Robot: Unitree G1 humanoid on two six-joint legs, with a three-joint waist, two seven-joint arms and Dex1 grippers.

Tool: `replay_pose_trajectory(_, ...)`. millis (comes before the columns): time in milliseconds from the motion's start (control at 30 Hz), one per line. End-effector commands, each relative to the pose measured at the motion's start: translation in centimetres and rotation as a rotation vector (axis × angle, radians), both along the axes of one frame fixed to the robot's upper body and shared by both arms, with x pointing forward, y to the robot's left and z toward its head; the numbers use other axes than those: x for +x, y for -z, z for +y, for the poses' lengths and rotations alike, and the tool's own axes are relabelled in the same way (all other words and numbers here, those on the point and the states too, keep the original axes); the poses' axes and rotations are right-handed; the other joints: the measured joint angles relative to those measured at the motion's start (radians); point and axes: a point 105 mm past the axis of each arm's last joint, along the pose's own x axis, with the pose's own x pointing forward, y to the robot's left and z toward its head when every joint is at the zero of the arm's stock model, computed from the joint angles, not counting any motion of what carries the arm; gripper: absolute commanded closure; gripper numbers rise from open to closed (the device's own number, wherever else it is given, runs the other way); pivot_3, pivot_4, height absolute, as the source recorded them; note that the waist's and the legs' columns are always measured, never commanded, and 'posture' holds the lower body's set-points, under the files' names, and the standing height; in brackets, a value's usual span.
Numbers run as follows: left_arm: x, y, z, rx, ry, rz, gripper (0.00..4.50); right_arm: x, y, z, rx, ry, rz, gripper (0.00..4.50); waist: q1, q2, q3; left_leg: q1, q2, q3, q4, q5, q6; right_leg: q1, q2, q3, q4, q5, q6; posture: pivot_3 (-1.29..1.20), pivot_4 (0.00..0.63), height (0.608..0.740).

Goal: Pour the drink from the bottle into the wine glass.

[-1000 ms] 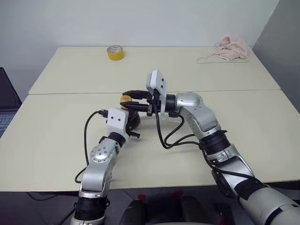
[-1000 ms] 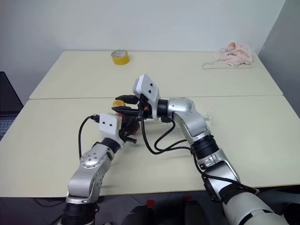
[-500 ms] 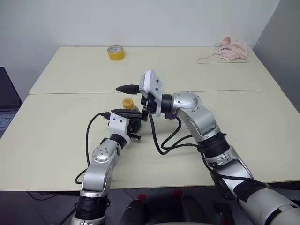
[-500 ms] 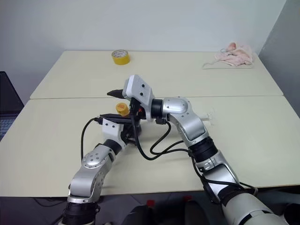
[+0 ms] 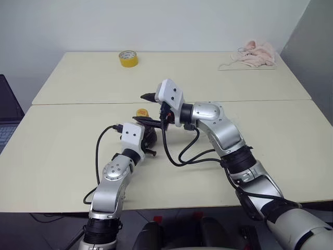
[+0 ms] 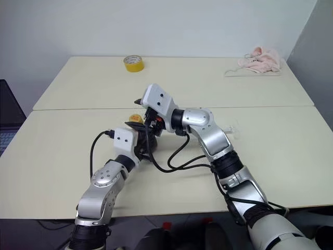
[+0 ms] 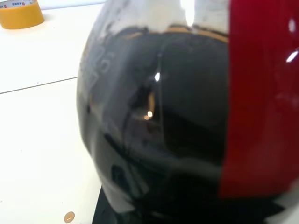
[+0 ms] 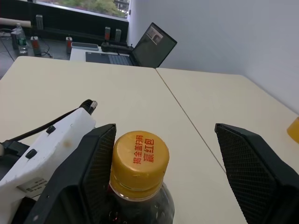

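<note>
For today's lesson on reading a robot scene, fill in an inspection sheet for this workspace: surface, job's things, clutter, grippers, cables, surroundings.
Surface: two pale tables pushed together.
Job's things: bottle, yellow cap on, dark drink inside; wine glass at the right arm's far side.
Clutter: yellow tape roll; pink cloth.
Grippers: left gripper shut on the bottle; right gripper open astride the cap.
Cables: black cables loop from both wrists.
Surroundings: laptop; white wall.
</note>
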Motion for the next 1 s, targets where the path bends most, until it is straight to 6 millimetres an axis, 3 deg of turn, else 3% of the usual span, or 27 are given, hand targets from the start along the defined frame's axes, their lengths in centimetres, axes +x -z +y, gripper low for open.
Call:
replay_pose_trajectory(33,-0.1,-1.6,-0.3,-0.003,0.011,-0.065,3.74,0.0,-1.5,-0.2,0.017,0.014,-0.035,0.88,0.000,0.000,0.000,0.000,0.000,0.000,0.000,0.000,0.000,0.000,0.000,0.000,0.000,0.000,0.000,0.00,0.150,0.740)
replay_pose_trajectory(567,-0.1,-1.5,-0.3,-0.005,0.011,-0.063,3.74,-0.9,-1.4,-1.7,0.038,-0.004,0.049,0.88,0.000,0.000,0.000,0.000,0.000,0.000,0.000,0.000,0.000,0.000,0.000,0.000,0.000,0.000,0.000,0.00,0.150,0.740)
replay_pose_trajectory(700,-0.2,-1.5,-0.3,-0.004,0.011,-0.063,3.74,-1.3,-1.3,-1.6,0.038,-0.016,0.064,1.78,0.000,0.000,0.000,0.000,0.000,0.000,0.000,0.000,0.000,0.000,0.000,0.000,0.000,0.000,0.000,0.00,0.150,0.740)
replay_pose_trajectory(933,-0.2,-1.5,-0.3,-0.004,0.010,-0.063,3.74,-2.2,-1.1,-1.2,0.032,-0.054,0.077,4.27,0.000,0.000,0.000,0.000,0.000,0.000,0.000,0.000,0.000,0.000,0.000,0.000,0.000,0.000,0.000,0.00,0.150,0.740)
replay_pose_trajectory(1000,-0.2,-1.5,-0.2,-0.003,0.009,-0.063,3.74,-2.5,-1.1,-1.1,0.033,-0.066,0.081,4.50,0.000,0.000,0.000,0.000,0.000,0.000,0.000,0.000,0.000,0.000,0.000,0.000,0.000,0.000,0.000,0.00,0.150,0.740)
